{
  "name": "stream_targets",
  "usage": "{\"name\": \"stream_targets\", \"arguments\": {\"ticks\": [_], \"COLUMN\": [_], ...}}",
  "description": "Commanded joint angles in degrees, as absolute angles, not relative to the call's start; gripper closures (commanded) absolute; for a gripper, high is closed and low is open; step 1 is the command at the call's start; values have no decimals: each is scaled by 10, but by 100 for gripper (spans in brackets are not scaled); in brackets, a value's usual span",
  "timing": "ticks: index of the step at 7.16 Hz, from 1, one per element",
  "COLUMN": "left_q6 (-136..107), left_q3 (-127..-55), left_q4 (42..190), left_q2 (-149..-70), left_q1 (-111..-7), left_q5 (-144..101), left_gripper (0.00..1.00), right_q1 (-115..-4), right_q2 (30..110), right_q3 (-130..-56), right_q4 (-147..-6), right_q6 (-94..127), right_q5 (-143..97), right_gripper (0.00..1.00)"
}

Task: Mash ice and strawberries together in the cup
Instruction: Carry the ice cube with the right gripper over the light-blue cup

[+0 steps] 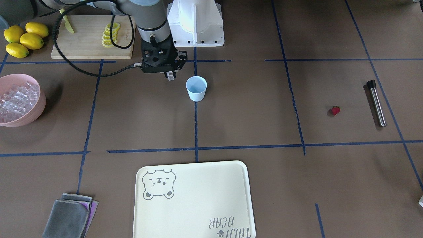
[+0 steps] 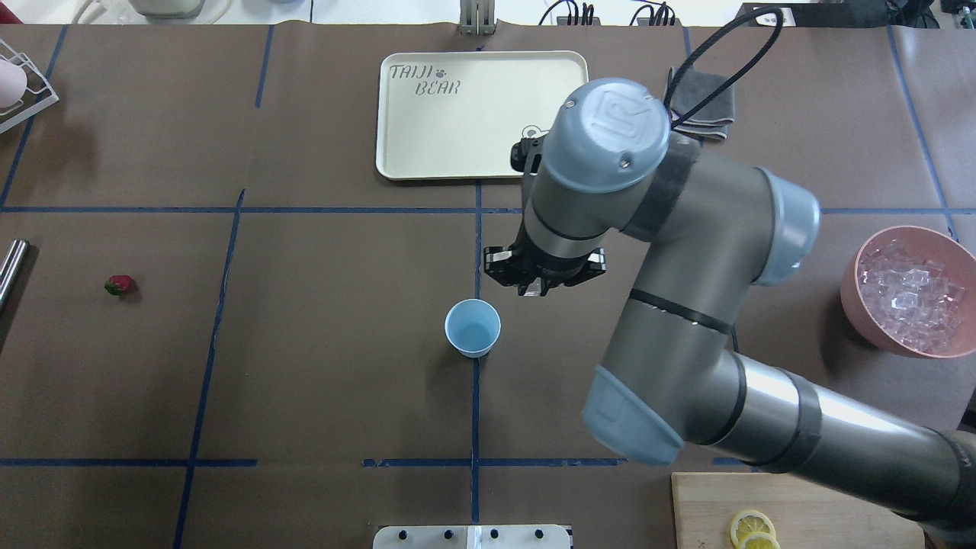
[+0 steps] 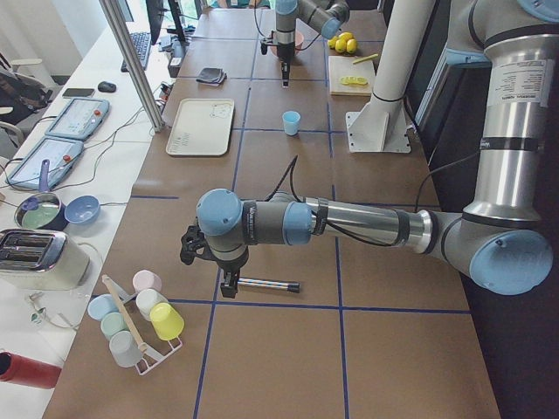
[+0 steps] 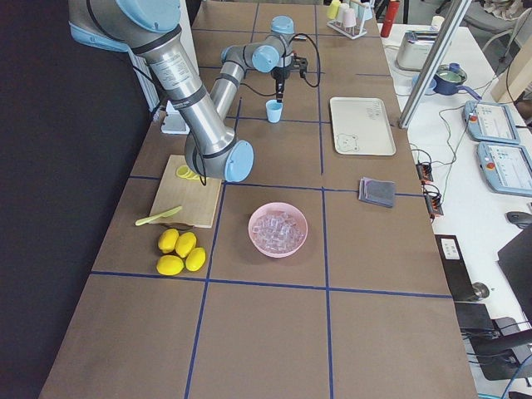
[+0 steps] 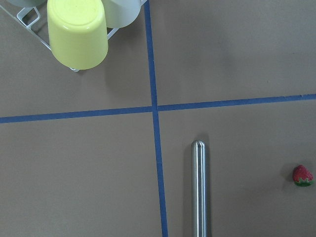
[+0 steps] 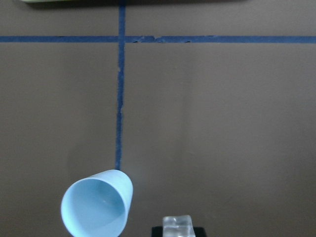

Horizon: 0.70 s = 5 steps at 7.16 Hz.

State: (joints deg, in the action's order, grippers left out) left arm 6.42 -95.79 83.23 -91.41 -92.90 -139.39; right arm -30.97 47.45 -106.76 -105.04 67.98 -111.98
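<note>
The pale blue cup stands upright at the table's middle and looks empty inside. My right gripper hovers just beside it, on the ice bowl's side, shut on one clear ice cube. More ice fills the pink bowl. The strawberry lies on the table far off on my left side, next to a steel muddler. My left gripper hangs above the muddler; I cannot tell whether it is open or shut.
A cream tray lies beyond the cup, with folded grey cloths beside it. A cutting board with lemon slices, whole lemons and the white arm base sit near the robot. A cup rack stands at the left end.
</note>
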Motion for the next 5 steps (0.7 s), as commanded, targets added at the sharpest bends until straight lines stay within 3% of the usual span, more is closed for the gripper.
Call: {"name": "stream_targets", "arguments": {"ticks": [1,5], "left_q6": [64,64], "left_q3": [-956,-958], "left_q4": [832,832], "left_q2": [-914,-914], "left_q1": [-929,-929], "left_q5": [-1394,-1394], "left_gripper": [0,0], "right_q1": [-274,-261], "right_q2": [444,434], "right_q3": [-1028,-977], "right_q4": [-1027,-1013], "right_q6": [710,712], "right_q5": [-1090,-1087], "right_gripper": [99,97]}}
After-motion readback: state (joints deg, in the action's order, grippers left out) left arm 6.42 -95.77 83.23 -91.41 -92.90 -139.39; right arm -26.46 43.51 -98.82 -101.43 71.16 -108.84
